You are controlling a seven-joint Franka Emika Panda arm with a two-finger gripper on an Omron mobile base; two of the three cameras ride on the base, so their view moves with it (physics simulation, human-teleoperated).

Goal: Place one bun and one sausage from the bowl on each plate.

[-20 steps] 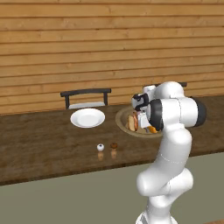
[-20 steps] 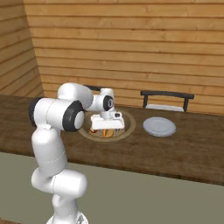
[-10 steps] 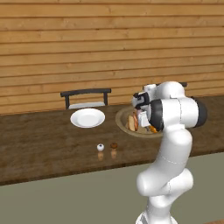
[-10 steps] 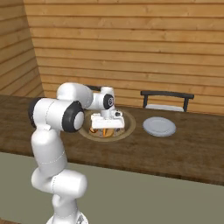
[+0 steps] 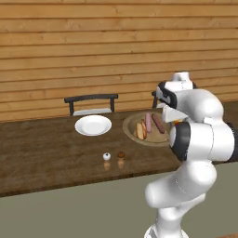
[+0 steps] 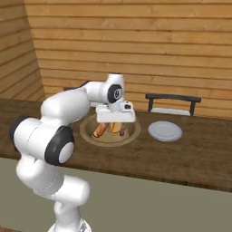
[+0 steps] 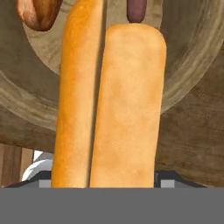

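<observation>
End effector (image 6: 115,123): raised above the bowl, clenched around a bun that runs lengthwise between the fingers.
Bun (image 7: 111,109): long, golden, split along its length.
Bowl (image 5: 132,132): tan, on the bench, right of the plate; it holds buns and sausages (image 5: 157,122).
Plate (image 5: 93,125): white, bare, before a dark chair (image 5: 91,99).
Bench (image 5: 46,148): dark wood; two small shakers (image 5: 114,156) stand near its front edge.

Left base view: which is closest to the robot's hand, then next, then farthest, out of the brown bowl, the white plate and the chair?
1. Bowl, right under the gripper.
2. Plate, to the bowl's left.
3. Chair, behind the plate against the wall.
</observation>
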